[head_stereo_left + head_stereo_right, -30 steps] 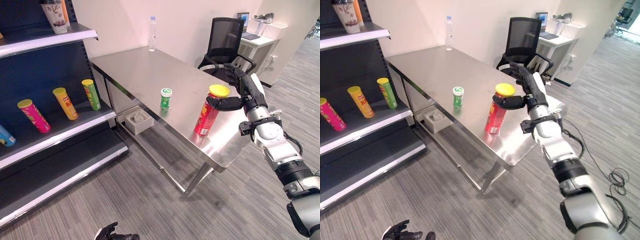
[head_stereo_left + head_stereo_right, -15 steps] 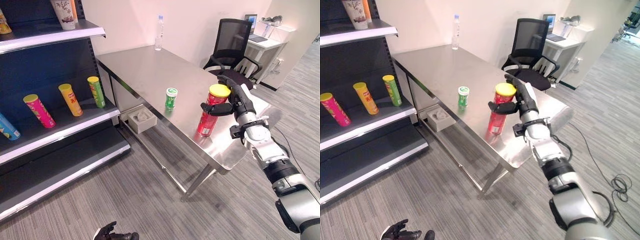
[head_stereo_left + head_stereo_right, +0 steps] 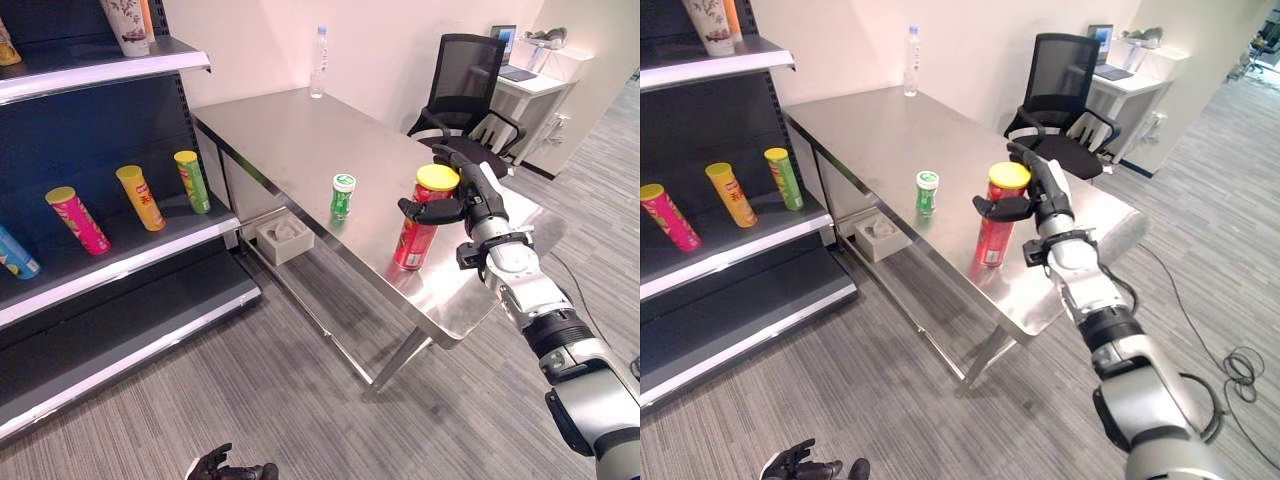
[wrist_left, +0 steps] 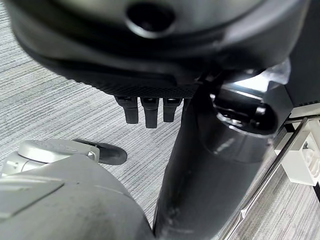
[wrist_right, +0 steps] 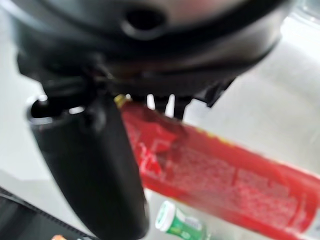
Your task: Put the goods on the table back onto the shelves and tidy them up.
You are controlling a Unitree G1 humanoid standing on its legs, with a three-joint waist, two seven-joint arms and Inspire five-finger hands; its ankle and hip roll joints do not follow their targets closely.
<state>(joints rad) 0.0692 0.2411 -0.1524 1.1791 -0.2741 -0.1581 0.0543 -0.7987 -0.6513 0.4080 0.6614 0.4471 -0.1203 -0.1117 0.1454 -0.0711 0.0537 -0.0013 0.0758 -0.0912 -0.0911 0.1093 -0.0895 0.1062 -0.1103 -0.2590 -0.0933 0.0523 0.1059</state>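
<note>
A tall red tube with a yellow lid (image 3: 420, 222) stands upright near the right end of the steel table (image 3: 290, 140). My right hand (image 3: 472, 198) is at the tube's top, its thumb across the front just under the lid and its fingers (image 3: 449, 156) held fairly straight behind it. In the right wrist view the red tube (image 5: 230, 172) lies between thumb and fingers. A small green can (image 3: 342, 195) stands on the table a short way left. My left hand (image 3: 228, 467) hangs low over the floor, relaxed and holding nothing.
The dark shelf unit (image 3: 120, 262) on the left holds a pink tube (image 3: 76, 220), an orange tube (image 3: 138, 200) and a green tube (image 3: 190, 182); a cup (image 3: 128, 25) stands on its top shelf. A water bottle (image 3: 319, 62) stands at the table's far end. A black office chair (image 3: 465, 85) is behind the table, and a white box (image 3: 282, 240) sits under it.
The camera has shifted. My right hand has come closer round the top of the red tube, thumb now against its front. The tube and green can have stayed put.
</note>
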